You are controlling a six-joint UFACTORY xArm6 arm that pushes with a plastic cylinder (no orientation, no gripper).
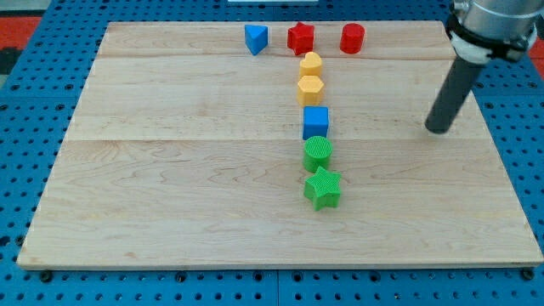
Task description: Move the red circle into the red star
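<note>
Red circle (352,38) sits just right of red star (300,37), well up-left of my tip (439,129), a bare rod.

No text, label, number or sign can be read anywhere.

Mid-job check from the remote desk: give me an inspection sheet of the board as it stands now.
Surface: wooden board, flat, on a blue pegboard.
Job's things: red circle near the view's top, right of the red star, a gap between them.
Clutter: blue triangle left of the star; below it a column of yellow heart, yellow hexagon, blue cube, green circle, green star.
Grippers: none; my tip rests at the view's right, below and right of the red circle, touching no block.
Cables: nothing seen.
Surroundings: red patches at the left and right edges, a black and grey thing at the upper left edge.
</note>
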